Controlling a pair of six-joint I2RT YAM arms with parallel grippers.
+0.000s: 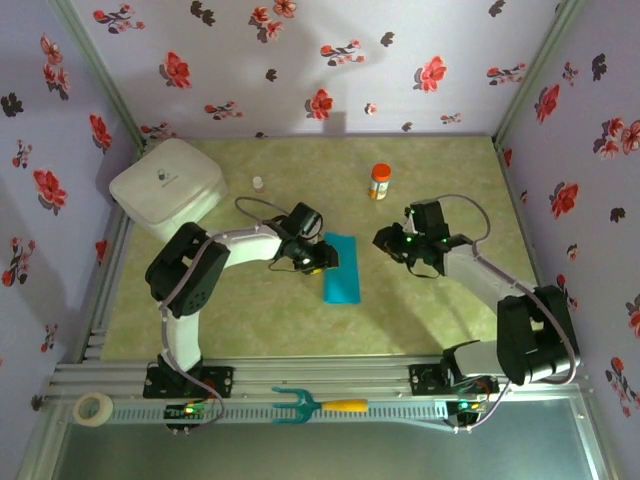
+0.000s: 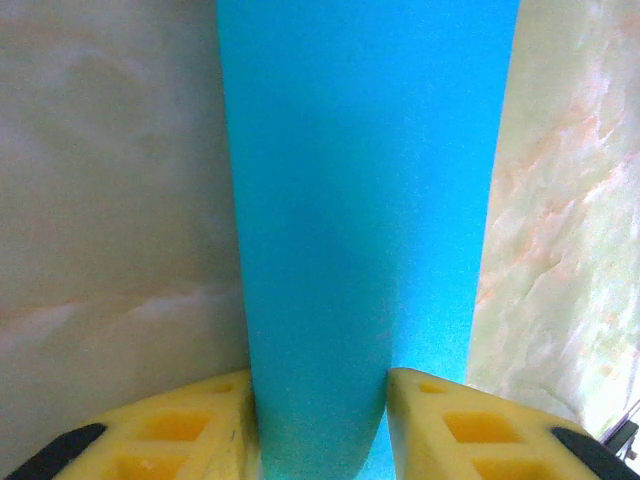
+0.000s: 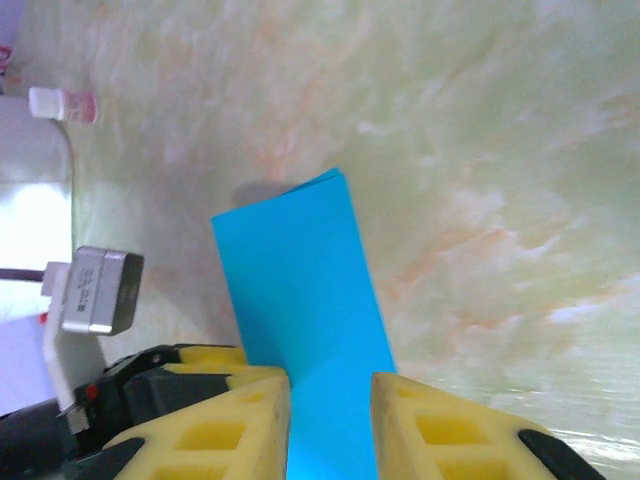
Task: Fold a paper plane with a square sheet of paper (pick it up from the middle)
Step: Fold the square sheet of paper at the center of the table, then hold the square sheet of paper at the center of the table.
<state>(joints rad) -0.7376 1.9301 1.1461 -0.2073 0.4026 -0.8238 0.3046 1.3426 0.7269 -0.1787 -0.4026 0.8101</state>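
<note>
Left pincer (image 2: 320, 388) first: its yellow fingers (image 2: 200, 405) stood part-way open, one on each side of the blue sheet (image 2: 360, 200), whose near end filled the gap between them. Pinched or merely straddled, I couldn't tell. From above, that pincer sat at the sheet's left long edge, in the middle of the tabletop (image 1: 250, 315). Over to the right pincer (image 3: 330, 388): narrowly open, nothing in it, hanging just beside the sheet's right edge and clear of it. The sheet itself lay flat as a long rectangle rather than a square, with a doubled edge at one short end, so I read it as folded once in half. That made it the creasing step, with no plane shape yet, early going. The next move, by my reckoning, called for the corners at one end to be turned in toward the centre line, one pincer pinning the sheet while the other lifted a corner; thin paper could slide. Well apart at the back stood a white box (image 1: 165, 185), a tiny vial (image 1: 258, 183) and an orange bottle (image 1: 380, 182); a fork tool (image 1: 300, 405) and a roll of tape (image 1: 93, 408) lay by the arm bases.
</note>
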